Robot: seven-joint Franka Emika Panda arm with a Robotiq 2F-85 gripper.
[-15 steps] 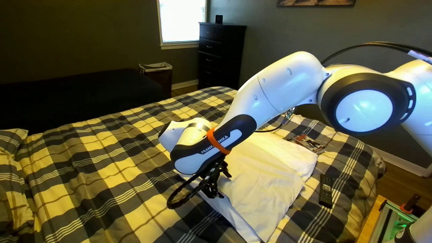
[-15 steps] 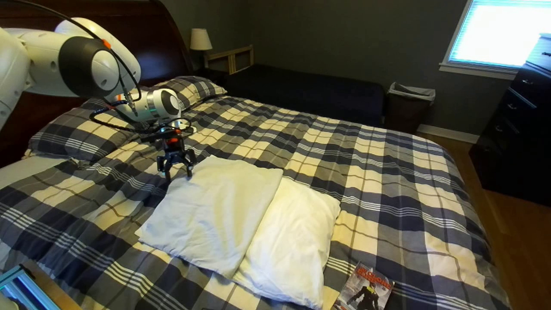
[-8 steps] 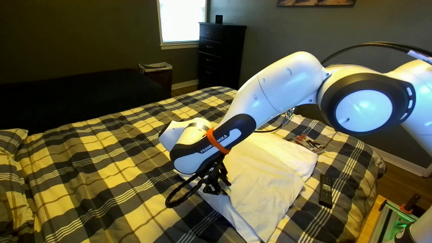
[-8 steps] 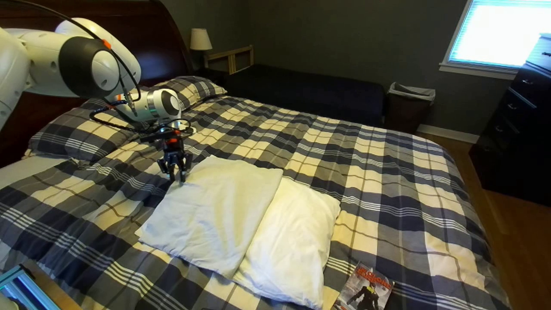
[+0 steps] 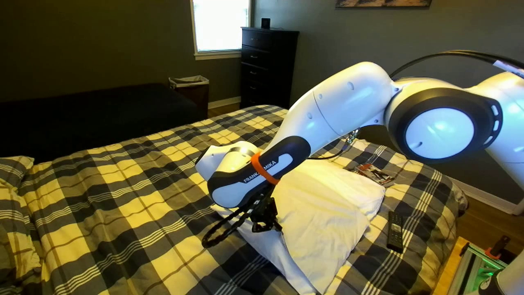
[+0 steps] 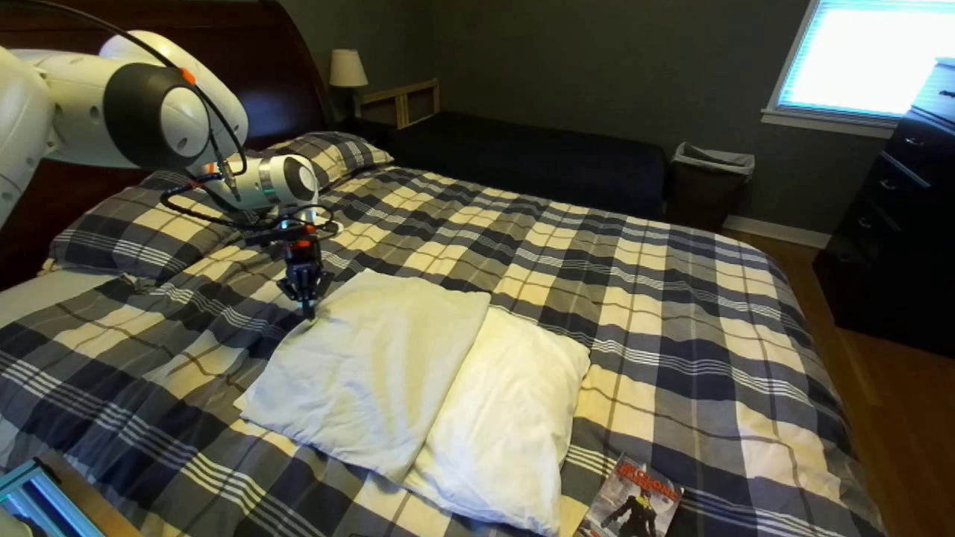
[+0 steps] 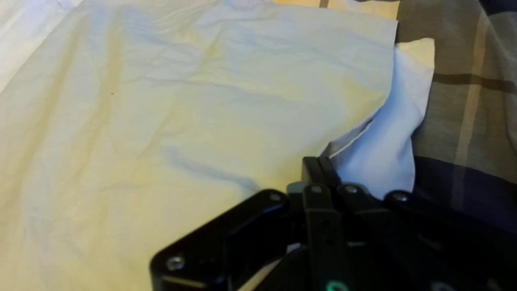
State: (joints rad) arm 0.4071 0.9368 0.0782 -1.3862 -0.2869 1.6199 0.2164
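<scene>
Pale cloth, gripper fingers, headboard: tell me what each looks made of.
Pale cloth: thin, matte fabric, perhaps cotton, by its soft creases. Gripper fingers: dull black, rigid, metal or plastic, I can't tell which; shiny screw heads. Headboard: probably polished wood or veneer, from its dark brown sheen.

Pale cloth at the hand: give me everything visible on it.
The pale cloth is plain off-white and looks like thin woven fabric, lightly creased, with one tiny dark speck in the wrist view. It lies spread out on the bed with its plaid bedspread, one side overlapping a white pillow. Its opposite edge puckers into the closed hand, apparently pinched. A white layer shows beneath that edge; whether it's the same piece can't be told.
</scene>
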